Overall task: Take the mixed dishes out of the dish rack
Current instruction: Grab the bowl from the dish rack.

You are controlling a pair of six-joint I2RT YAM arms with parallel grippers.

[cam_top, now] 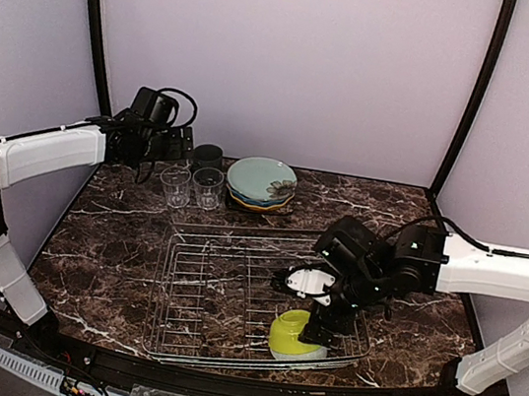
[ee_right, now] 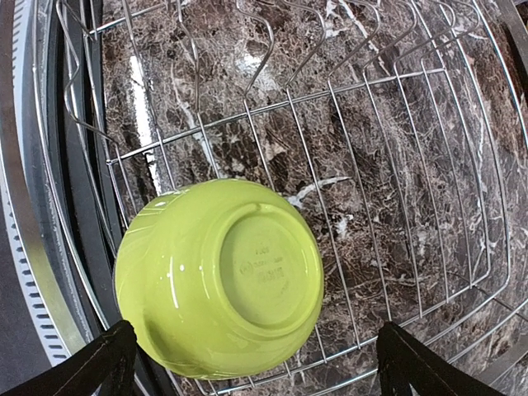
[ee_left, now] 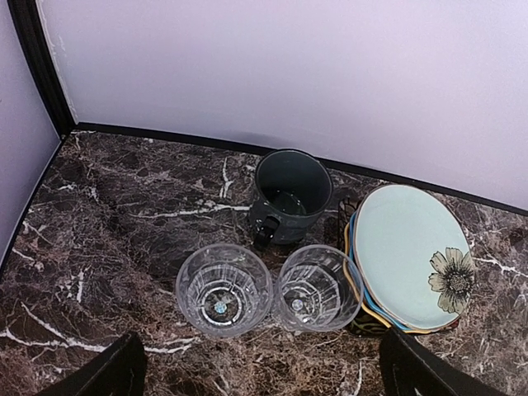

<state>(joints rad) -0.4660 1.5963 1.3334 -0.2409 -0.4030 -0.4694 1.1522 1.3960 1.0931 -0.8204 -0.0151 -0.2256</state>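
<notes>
The silver wire dish rack sits mid-table. A lime-green bowl lies upside down in its front right corner, also in the right wrist view. My right gripper hovers just above the bowl, open, its fingers apart on either side of it. The stacked plates, pale teal with a flower on top, two clear glasses and the dark grey mug stand on the table behind the rack. My left gripper is open and empty above the glasses.
The rack's wire grid holds nothing but the bowl. The dark marble table has purple walls close behind and at the sides. The mug and plate stack stand close beside the glasses.
</notes>
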